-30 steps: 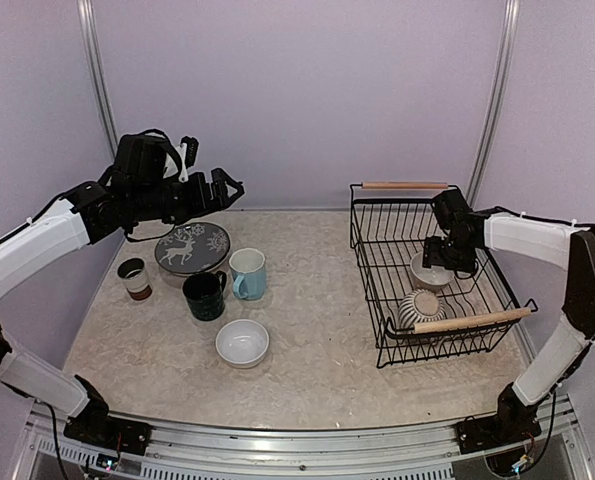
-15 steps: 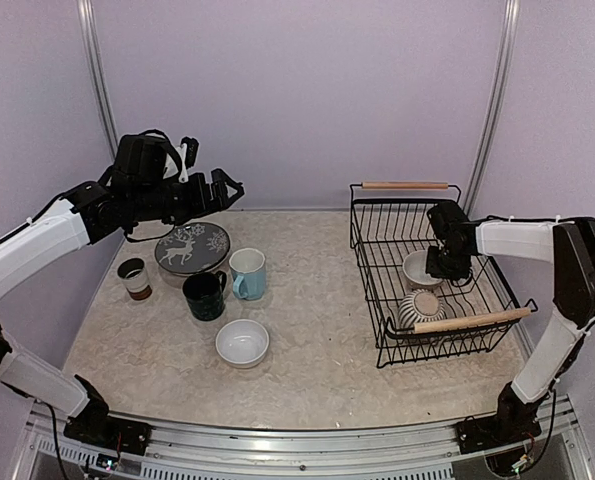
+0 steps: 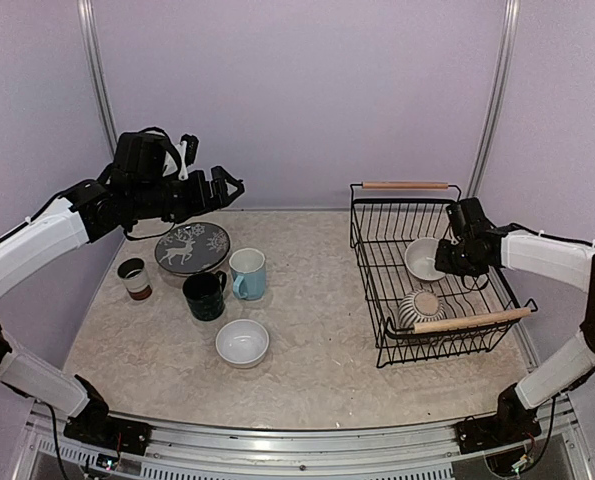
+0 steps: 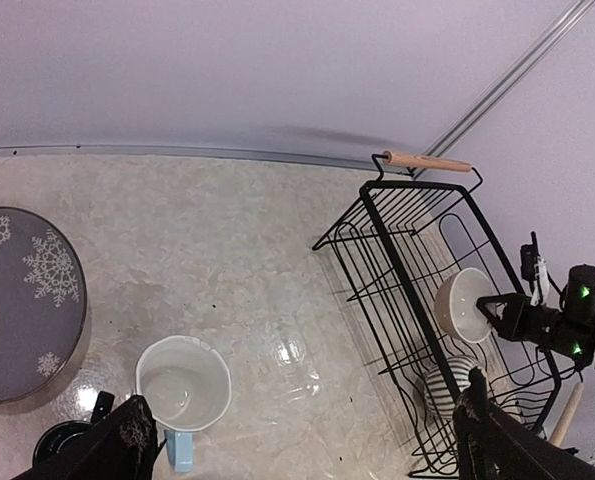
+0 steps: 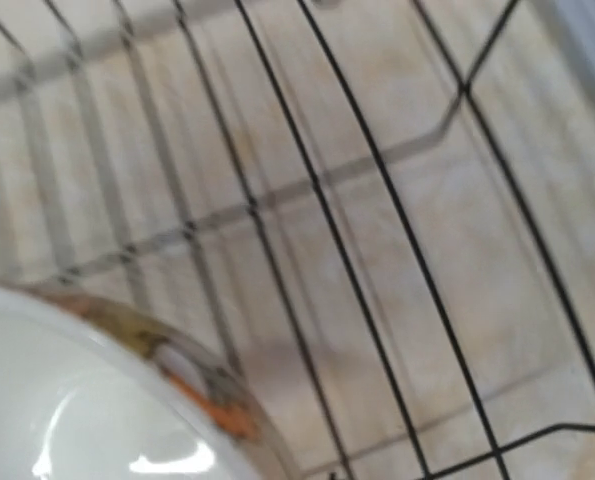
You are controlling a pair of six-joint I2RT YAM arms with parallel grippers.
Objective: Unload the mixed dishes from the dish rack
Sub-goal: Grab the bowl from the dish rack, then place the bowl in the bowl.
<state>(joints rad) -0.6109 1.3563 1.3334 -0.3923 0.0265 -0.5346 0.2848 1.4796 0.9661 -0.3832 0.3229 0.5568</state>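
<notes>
**Right tool pinches bowl rim inside the rack**

The right tool (image 3: 445, 255) is clamped narrow on the rim of a tilted white bowl (image 3: 420, 258) inside the dish rack (image 3: 405, 185). A striped grey dish (image 3: 421, 308) lies just beside it. Well to its left, the left tool (image 3: 232, 187) gapes wide above the deer plate (image 3: 192, 247) on the marbled beige desk (image 3: 317, 300). Lilac walls (image 3: 297, 90) stand behind.

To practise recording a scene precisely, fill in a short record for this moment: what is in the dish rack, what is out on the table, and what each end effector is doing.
In dish rack: rack bowl, white and tilted; striped dish
On table: deer plate; brown-white cup; dark green mug; light blue mug; table bowl, white
Right end effector: shut on the rack bowl's rim
Left end effector: open, empty, raised over the table's left side
</notes>
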